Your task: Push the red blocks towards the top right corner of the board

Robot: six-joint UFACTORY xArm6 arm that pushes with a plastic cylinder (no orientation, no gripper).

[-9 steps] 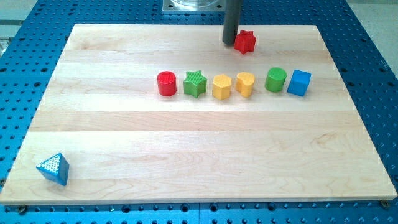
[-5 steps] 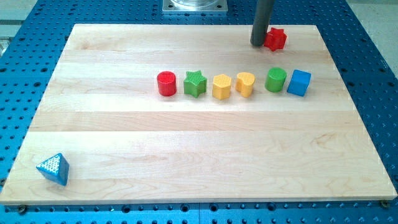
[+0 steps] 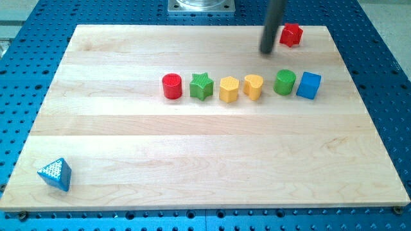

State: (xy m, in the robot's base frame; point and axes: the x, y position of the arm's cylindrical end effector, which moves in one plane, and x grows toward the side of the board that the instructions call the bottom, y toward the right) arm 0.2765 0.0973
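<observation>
The red star block (image 3: 291,34) had been shoved right to the far right corner; my tip (image 3: 266,51), seemingly withdrawn just left, held nothing. The red cylinder (image 3: 172,86) remained unmoved.

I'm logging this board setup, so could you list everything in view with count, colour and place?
Red star block: one, red, near the board's top right corner.
Red cylinder: one, red, the view's left end of the middle row.
Green star: one, green, right of the red cylinder.
Yellow blocks: two, yellow, mid-row, side by side.
Green cylinder: one, green, right of the yellow blocks.
Blue cube: one, blue, right end of the row.
Blue triangle: one, blue, bottom left corner.
Board: one, pale wood, on a blue pegboard table.
My tip: one, dark, just left of and below the red star block, apart from it.
</observation>
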